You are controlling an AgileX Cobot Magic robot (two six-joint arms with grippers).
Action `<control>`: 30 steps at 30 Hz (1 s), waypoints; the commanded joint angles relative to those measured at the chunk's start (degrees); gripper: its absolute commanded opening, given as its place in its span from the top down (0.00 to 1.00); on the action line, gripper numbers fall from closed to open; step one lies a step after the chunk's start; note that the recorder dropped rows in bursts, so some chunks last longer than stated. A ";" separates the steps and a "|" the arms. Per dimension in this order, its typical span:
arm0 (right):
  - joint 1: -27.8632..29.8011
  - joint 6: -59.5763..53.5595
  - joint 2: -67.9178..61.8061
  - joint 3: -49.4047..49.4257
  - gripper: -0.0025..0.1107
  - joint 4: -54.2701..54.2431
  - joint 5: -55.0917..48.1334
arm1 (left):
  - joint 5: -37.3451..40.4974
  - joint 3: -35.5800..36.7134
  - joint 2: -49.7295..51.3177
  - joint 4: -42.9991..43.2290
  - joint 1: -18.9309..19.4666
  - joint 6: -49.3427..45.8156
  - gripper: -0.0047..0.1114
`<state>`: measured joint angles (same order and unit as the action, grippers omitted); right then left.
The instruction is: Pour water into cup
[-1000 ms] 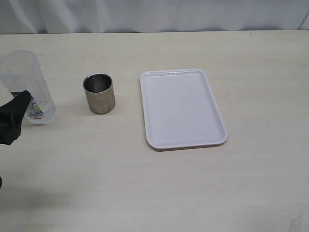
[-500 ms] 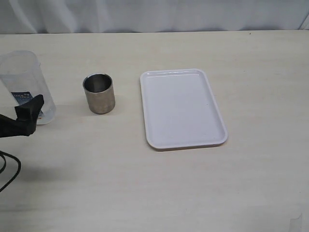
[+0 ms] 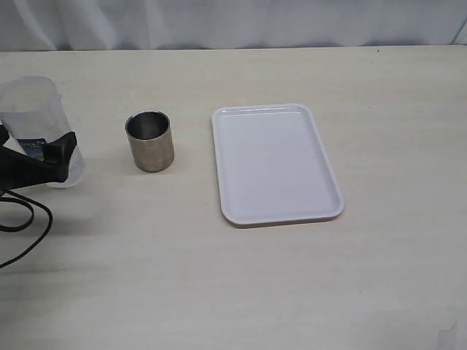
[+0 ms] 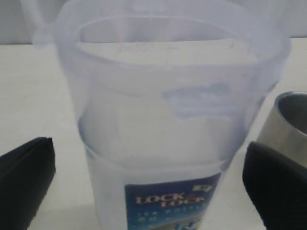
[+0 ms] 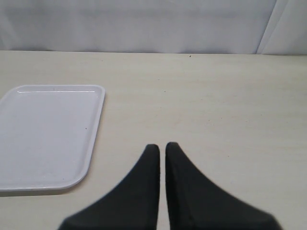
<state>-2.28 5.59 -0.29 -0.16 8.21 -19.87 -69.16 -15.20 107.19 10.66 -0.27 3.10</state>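
Left gripper (image 3: 33, 146) sits at the left edge of the counter (image 3: 219, 292), jaws spread wide with one finger on each side of the clear plastic container (image 3: 36, 109), about at label height. In the left wrist view the gripper (image 4: 151, 184) straddles the container (image 4: 168, 120). There is a visible gap between one black finger (image 4: 26, 182) and the container wall, and the other finger (image 4: 278, 187) is close to the wall; contact can't be confirmed, so it is open, not clamped. The container is upright on the counter with its blue-and-white label facing the wrist camera. The water (image 4: 105, 191) is barely discernible through the plastic; a faint band runs around the wall just above the label. The cup (image 3: 149, 141) stands upright just beside the container on the tray side, apart from it, and its steel rim shows at the edge of the left wrist view (image 4: 288, 124). The white tray (image 3: 277, 164) lies flat near the cup, not touching it, with nothing on it. A black cable (image 3: 29, 219) loops on the counter below the left arm. Right gripper (image 5: 162, 149): jaws closed tip to tip, holding nothing, above bare counter, with the tray (image 5: 48, 134) off to one side.
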 commanded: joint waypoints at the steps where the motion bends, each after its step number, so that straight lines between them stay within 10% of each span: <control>1: 0.22 0.26 0.29 0.16 0.94 0.19 0.30 | -0.80 -1.12 1.67 0.00 -0.08 0.13 0.06; 30: 0.22 0.26 0.29 0.16 0.94 0.19 0.30 | 0.04 -4.94 2.17 0.79 -0.08 0.13 0.06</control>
<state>-2.28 5.59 -0.29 -0.16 8.21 -19.87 -68.27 -19.91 109.02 11.51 -0.27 3.10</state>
